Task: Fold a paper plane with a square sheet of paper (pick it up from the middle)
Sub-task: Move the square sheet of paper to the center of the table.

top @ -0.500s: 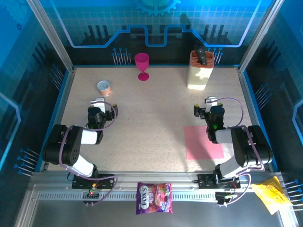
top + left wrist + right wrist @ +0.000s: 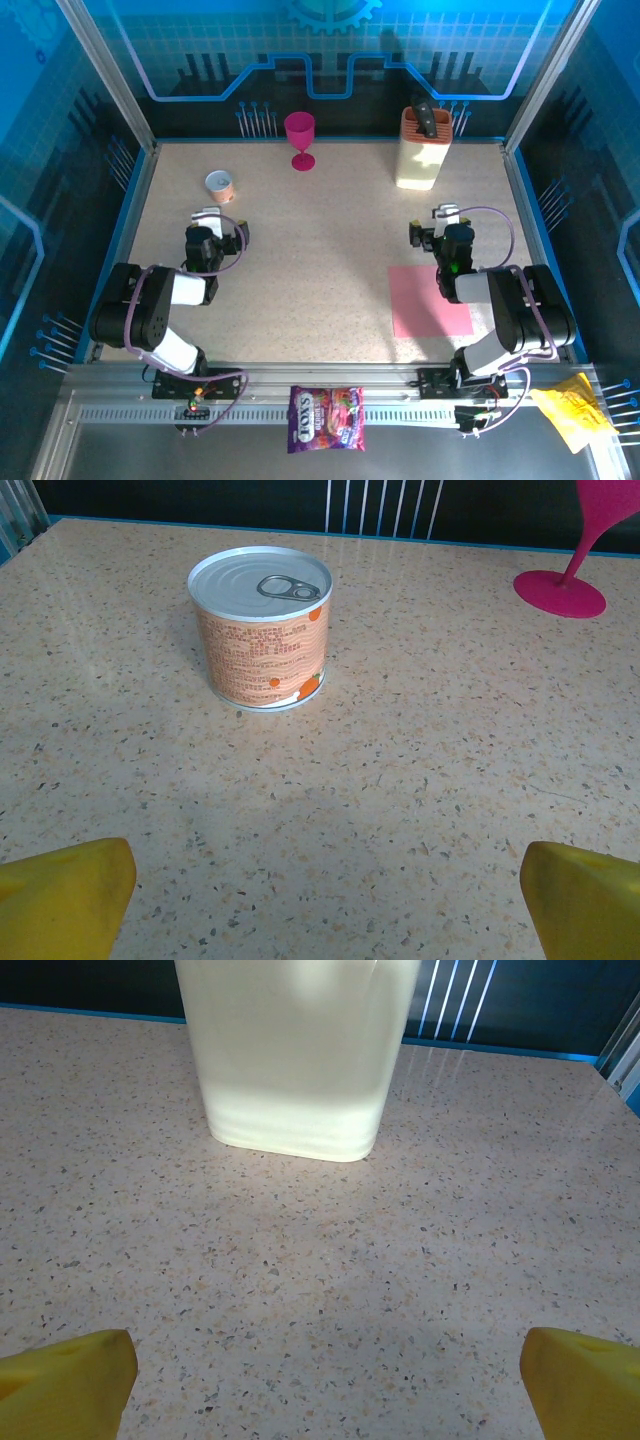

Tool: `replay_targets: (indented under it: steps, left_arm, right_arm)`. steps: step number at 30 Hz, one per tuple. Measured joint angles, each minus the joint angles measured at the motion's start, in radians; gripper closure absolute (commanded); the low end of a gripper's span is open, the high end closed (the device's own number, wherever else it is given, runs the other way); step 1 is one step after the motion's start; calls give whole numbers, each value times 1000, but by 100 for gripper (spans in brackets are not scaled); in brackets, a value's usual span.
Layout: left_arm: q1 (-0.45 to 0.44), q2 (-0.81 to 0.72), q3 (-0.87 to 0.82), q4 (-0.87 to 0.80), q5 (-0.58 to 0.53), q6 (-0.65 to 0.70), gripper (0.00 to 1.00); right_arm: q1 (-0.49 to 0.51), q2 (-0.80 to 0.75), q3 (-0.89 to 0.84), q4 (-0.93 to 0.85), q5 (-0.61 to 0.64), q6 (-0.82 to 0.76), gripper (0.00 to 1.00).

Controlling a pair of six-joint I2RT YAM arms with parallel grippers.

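Right wrist view starts us between two yellow fingertips (image 2: 70, 1375) pushed out to the lower corners. The right gripper (image 2: 320, 1370) therefore stands fully spread with nothing between its jaws. Ahead of it we see bare speckled table (image 2: 300, 1260), then the foot of the cream knife block (image 2: 295, 1050).

The left gripper (image 2: 320, 880) is the same: jaws wide apart and empty. It faces a small pull-tab can (image 2: 262, 630), with the magenta goblet (image 2: 560, 592) off to the far right.

From above, we find the square sheet of paper (image 2: 430, 300) lying flat and unfolded on the near right part of the table. It lies behind the right gripper's jaws, back toward that arm's base and just beside the forearm on its inner side. Whether its right edge touches the arm or slips under it we cannot tell.

A square has no long axis to speak of, and its edges run roughly in line with the table's edges. The right arm is plainly the nearer one, while the left gripper sits well apart, across the table.

We judge that nothing of the task is done yet. The jaws point away from the sheet, so the right arm would have to draw back and tip down over its middle (thin paper lying flat gives the fingers little to catch).
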Motion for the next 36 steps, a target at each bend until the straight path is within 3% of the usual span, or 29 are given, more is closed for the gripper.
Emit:
replay_targets:
  steps: [26, 33, 36]
  left_arm:
    - [-2, -5, 2, -11, -6, 0, 0]
    - [-40, -188, 143, -326, -120, -8, 0]
    - [-62, -264, 258, -497, -164, -34, 0]
  right_arm:
    - [-9, -2, 0, -3, -33, 8, 1]
    - [8, -42, -38, 27, 18, 6, 1]
    - [28, -120, -6, -113, 67, 7, 1]
